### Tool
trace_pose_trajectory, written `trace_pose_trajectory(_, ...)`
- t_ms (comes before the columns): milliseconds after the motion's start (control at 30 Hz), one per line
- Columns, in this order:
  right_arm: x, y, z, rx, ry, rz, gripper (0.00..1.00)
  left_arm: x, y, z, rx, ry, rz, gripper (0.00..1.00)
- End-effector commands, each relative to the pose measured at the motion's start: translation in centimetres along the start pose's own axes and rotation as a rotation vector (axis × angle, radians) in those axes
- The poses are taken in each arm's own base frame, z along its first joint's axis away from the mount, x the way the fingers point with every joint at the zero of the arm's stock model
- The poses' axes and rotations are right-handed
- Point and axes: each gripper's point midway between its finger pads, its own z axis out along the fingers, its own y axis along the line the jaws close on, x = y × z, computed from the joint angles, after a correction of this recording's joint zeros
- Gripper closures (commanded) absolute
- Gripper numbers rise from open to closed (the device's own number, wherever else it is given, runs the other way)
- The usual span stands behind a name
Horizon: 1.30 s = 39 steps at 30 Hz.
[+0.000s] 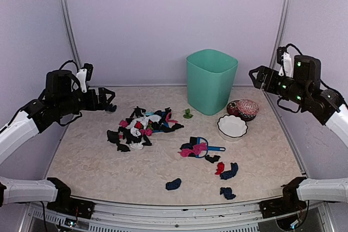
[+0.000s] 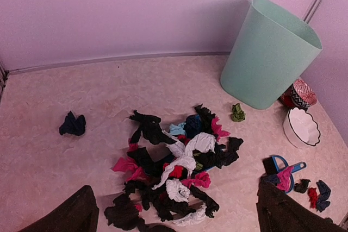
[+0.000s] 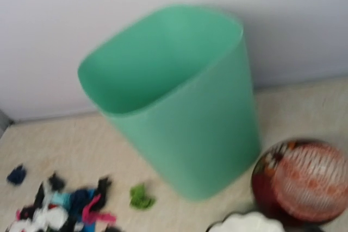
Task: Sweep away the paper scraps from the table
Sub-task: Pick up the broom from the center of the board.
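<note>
A pile of paper scraps (image 1: 142,127), black, pink, red and white, lies left of middle on the beige table (image 1: 87,161). Loose scraps lie near the front (image 1: 173,184) and front right (image 1: 228,193). A green scrap (image 1: 188,113) sits by the bin, and a dark blue one (image 2: 72,124) lies at the far left. My left gripper (image 1: 109,99) hovers high, left of the pile, open and empty. In its wrist view (image 2: 175,188) the pile (image 2: 179,172) lies between its fingers (image 2: 70,215). My right gripper (image 1: 258,76) hovers high at the right, above the bowls; its fingers do not show in its blurred wrist view.
A teal bin (image 1: 211,80) stands at the back middle; it also shows in the right wrist view (image 3: 174,96). A white bowl (image 1: 232,126) and a red patterned bowl (image 1: 243,108) sit to its right. A blue brush and dustpan (image 1: 200,148) lie under scraps near the centre.
</note>
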Motion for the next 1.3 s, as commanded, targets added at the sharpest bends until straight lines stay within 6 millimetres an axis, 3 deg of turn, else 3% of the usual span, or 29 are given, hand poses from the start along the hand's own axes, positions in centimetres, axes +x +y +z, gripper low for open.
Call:
trace_pose_trajectory(0,2.9,1.2,0.5,-0.071,0.14,0.064,0.0,-0.1,0.3,-0.8,-0.018,-0.005,-0.11,0.01)
trace_pose_trajectory(200,6.2,1.5,2.0,-0.109,0.245,-0.015,0.0,0.1,0.3,-1.5,-0.001,-0.032,-0.109,0.01)
trace_pose_trajectory(467,11.9,2.9,2.5,-0.279,0.378,-0.029,0.0,0.2,0.9,-2.7,-0.016,-0.091,-0.092,0.01)
trace_pose_trajectory(733,17.2,1.1,3.4,-0.192,0.545,0.055,0.01,2.0,1.0,-1.8,-0.012,-0.048,-0.09,0.01)
trace_pose_trajectory(833,18.2,0.9,3.6,-0.154,0.56,0.085,0.03,2.6,1.2,-1.3,-0.017,-0.032,-0.086,0.01)
trace_pose_trajectory(1033,20.8,0.9,3.9,-0.061,0.615,0.14,0.1,3.1,2.1,-1.1,-0.066,-0.023,-0.075,0.01)
trace_pose_trajectory(1267,24.6,1.6,4.0,0.032,0.706,0.164,0.17,3.9,1.5,-1.0,-0.033,0.011,-0.05,0.01)
